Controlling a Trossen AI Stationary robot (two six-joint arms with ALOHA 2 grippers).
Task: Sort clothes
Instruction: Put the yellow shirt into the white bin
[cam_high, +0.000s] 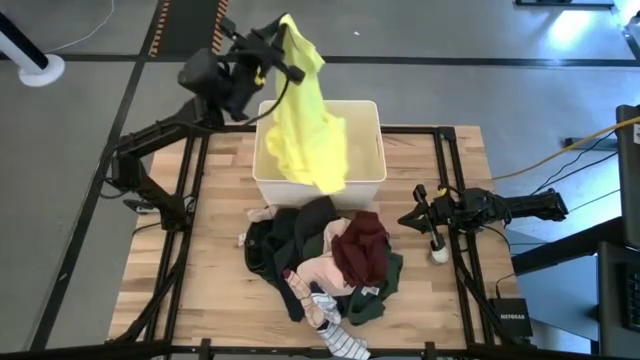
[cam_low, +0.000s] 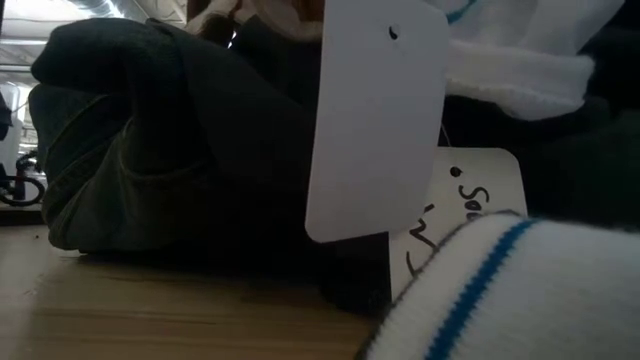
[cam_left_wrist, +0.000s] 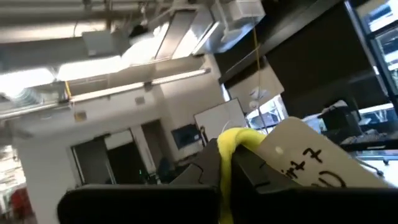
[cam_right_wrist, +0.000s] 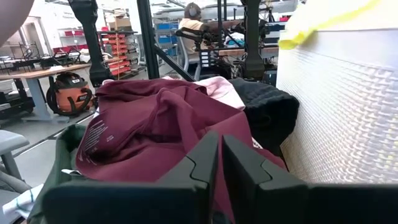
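I see a bright yellow garment (cam_high: 305, 115) over the white bin (cam_high: 365, 150), a maroon top (cam_high: 362, 250), pale pink piece (cam_high: 322, 272), black and dark green clothes (cam_high: 275, 240), a grey-white striped one (cam_high: 342, 340), light wood table (cam_high: 215, 250).

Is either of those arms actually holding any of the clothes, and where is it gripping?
The left gripper pinches the yellow garment by its top edge, dangling it over the white bin. The right gripper holds nothing.
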